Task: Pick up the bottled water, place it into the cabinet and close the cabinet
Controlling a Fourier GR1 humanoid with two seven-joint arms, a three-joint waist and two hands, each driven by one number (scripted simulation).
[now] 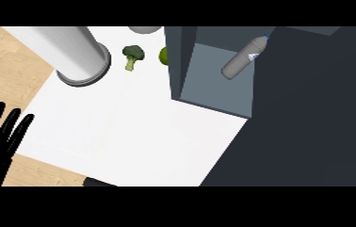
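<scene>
The water bottle (245, 59), clear grey with a blue label and cap, lies tilted inside the dark blue-grey cabinet (182, 66), cap toward the upper right. The cabinet stands open, its pale interior floor showing below the bottle. My left hand (12, 127) rests at the left edge of the head view with straight fingers pointing up, holding nothing, far from the cabinet. My right hand does not show.
A tall grey cylinder (75, 54) stands at the upper left on the white counter (139, 132). A broccoli floret (132, 55) and a green fruit (163, 55) lie beside the cabinet's left wall. A grey round object (144, 29) peeks in at the top. Wooden surface (21, 61) borders the left.
</scene>
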